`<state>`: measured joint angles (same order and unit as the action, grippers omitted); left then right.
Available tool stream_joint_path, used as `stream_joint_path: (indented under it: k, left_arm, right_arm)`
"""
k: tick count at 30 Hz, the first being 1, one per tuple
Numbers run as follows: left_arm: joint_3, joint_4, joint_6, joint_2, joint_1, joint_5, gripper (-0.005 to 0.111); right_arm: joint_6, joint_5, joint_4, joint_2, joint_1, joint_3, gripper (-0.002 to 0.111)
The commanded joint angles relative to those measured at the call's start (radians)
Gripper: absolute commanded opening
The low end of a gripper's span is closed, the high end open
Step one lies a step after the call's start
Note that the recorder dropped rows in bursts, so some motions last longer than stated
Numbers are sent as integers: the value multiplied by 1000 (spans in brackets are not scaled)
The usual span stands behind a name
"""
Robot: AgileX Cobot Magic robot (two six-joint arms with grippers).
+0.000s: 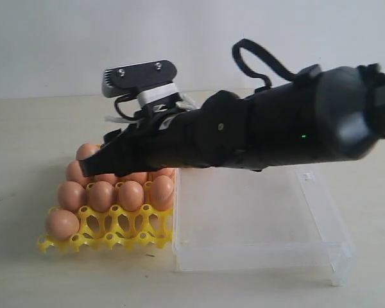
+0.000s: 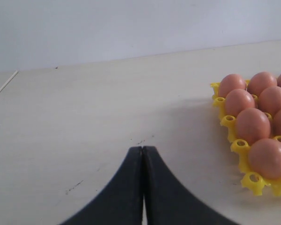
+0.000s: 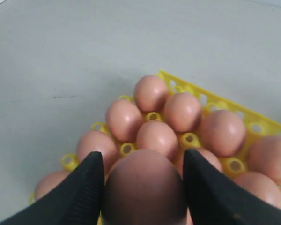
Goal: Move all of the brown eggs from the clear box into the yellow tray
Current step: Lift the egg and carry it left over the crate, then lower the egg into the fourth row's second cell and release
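Note:
My right gripper (image 3: pixel 143 154) is shut on a brown egg (image 3: pixel 144 190), one black finger pressed to each side of it. It hangs just above the yellow tray (image 3: pixel 210 99), where several other brown eggs (image 3: pixel 151 92) sit in the cups. In the exterior view the right arm reaches across to the left, and the right gripper (image 1: pixel 95 168) hovers over the yellow tray (image 1: pixel 119 230) and its eggs (image 1: pixel 100 195); the held egg is hidden there. The clear box (image 1: pixel 256 221) beside the tray shows no eggs. My left gripper (image 2: pixel 143 148) is shut and empty, well above bare table left of the tray (image 2: pixel 230 123).
The front row of the tray has open cups (image 1: pixel 131 224) beside one egg (image 1: pixel 62 224). The pale table (image 2: pixel 84 117) stretches back to a white wall. The right arm's black body (image 1: pixel 276 128) spans above the clear box.

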<state>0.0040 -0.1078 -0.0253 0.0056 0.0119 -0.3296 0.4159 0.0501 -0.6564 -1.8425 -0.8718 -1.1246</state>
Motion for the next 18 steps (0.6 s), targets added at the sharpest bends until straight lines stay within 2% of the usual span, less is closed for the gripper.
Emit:
stream_joint_path:
  k: [1,6,18]
  left_arm:
    - [-4,3,-4,-6,-1,10,0]
    - [-4,3,-4,-6,-1,10,0]
    - [-4,3,-4,-6,-1,10,0]
  right_arm:
    - [-28,-26,9,-103,-44,-117,0]
    - [-88,-74,9,-215,-57,-217,0]
    - [-155,-68,9,-253,-57,-221,0]
